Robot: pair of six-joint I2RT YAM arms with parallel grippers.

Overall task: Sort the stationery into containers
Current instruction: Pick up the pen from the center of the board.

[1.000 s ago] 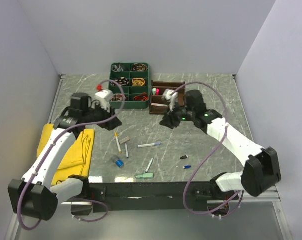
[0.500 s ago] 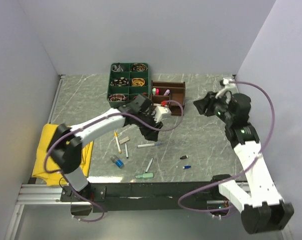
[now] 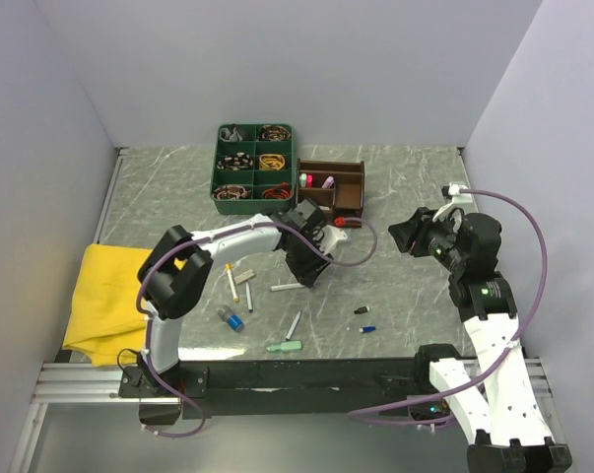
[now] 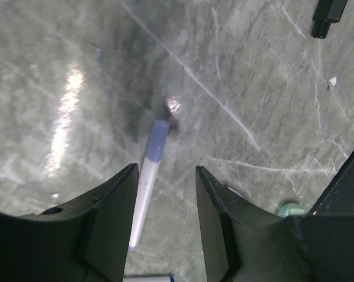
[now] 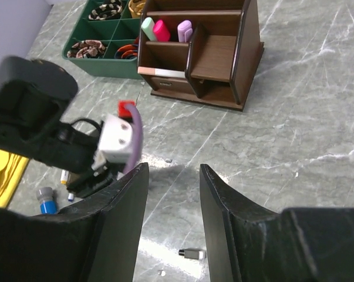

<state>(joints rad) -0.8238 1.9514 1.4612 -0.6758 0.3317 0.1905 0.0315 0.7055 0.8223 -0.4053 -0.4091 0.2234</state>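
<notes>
Jaws of the left gripper (image 4: 165,173) are seen spread wide in its wrist view with nothing clamped. A white pen with a blue cap (image 4: 148,176) lies flat on the table (image 3: 415,177) beneath the gap, closer to the left finger; whether it is touched cannot be told. The right gripper (image 5: 174,170) is likewise parted and empty, raised over the right side of the table. Only from above are most of the yellow cloth (image 3: 104,296) at the near left and the whole green tray (image 3: 254,148) at the far side shown, with the dark brown wooden organiser (image 3: 348,197) standing just right of the tray. Its contents are made clear only by the right wrist view: a mint highlighter (image 5: 147,27), a pink highlighter (image 5: 161,29) and a lilac highlighter (image 5: 184,29) are stood side by side in its far left part. The loose stationery is laid out in full only in the top view: a yellow-tipped pen (image 3: 231,281) left of the capped pen, a slim white pen (image 3: 294,324) nearer, a mint marker (image 3: 285,346) by the near edge, a blue glue stick, and, well apart to the right, a black bit (image 3: 361,310) and a blue bit (image 3: 367,328).
</notes>
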